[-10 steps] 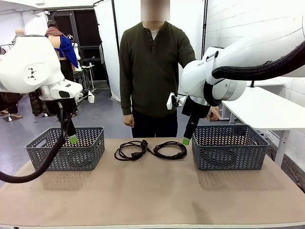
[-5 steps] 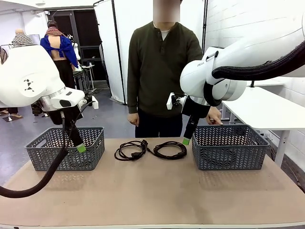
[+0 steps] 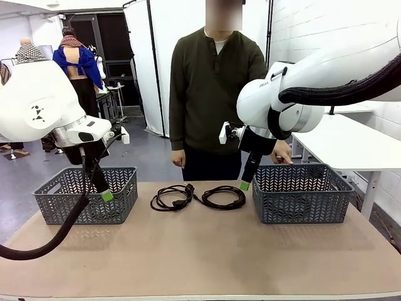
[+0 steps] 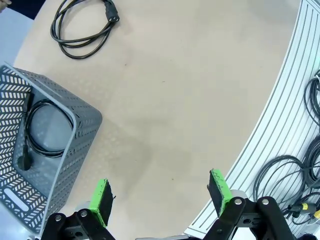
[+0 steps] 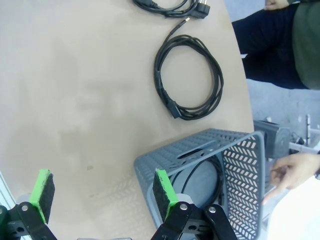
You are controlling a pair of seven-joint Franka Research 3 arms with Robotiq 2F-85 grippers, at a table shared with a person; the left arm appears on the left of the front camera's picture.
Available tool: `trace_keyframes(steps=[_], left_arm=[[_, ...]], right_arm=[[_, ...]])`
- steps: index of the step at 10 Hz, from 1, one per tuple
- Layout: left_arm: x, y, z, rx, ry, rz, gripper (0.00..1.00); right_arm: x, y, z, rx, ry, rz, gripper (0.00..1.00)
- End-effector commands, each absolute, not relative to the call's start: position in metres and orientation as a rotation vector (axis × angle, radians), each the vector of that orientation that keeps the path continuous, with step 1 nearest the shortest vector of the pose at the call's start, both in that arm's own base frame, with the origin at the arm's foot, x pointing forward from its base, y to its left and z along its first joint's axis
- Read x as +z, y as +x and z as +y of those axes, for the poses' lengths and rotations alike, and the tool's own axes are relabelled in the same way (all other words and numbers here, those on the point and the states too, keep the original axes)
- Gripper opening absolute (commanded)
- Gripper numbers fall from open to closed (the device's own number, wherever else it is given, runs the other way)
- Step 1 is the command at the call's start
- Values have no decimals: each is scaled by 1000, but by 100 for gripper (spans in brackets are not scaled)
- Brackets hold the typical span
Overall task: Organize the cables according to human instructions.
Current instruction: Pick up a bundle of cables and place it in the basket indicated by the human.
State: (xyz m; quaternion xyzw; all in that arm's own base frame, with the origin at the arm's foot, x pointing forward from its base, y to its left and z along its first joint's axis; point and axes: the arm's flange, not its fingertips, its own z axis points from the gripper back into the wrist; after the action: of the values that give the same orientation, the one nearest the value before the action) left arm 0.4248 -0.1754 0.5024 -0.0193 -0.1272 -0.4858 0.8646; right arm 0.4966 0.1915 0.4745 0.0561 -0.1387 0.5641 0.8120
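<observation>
While both arms hover above the bench [image 3: 200, 251], neither has hold of anything; two cables lie loose on it and two rest in baskets.

**Left jaws.** Spread to full width and empty. The green pads [image 4: 101, 200] frame bare bench. The left basket [image 4: 75, 150] sits just off one pad, with a stored cable [image 4: 29, 125] coiled flat on its floor. The left loose cable [image 4: 75, 56] lies well ahead of the jaws, offset to the basket side.

**Right jaws.** Spread equally wide and empty. One pad [image 5: 162, 187] hangs over the near corner of the right basket [image 5: 200, 137], which holds a second stored cable [image 5: 192, 172]. The right loose cable [image 5: 158, 75] lies ahead of the jaws, offset to the basket side, beyond the basket corner.

**Reason for the layout.** Each basket stands to the outside of its arm, so a cable picked from the middle travels a short way to be dropped in. Jaws at full width suit a thin coil, since either finger can pass inside the loop.

**Instruction.** The person's hand [image 5: 292, 172] rests at the far rim of the right basket, probably marking it as the destination. On that reading, the right loose cable is the likely next pick.
</observation>
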Motion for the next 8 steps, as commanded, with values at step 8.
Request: trace_keyframes(steps=[8], left_arm=[[504, 425, -175, -1017, -42, -263, 100]], right_arm=[[474, 497, 191, 1205, 120, -296, 100]])
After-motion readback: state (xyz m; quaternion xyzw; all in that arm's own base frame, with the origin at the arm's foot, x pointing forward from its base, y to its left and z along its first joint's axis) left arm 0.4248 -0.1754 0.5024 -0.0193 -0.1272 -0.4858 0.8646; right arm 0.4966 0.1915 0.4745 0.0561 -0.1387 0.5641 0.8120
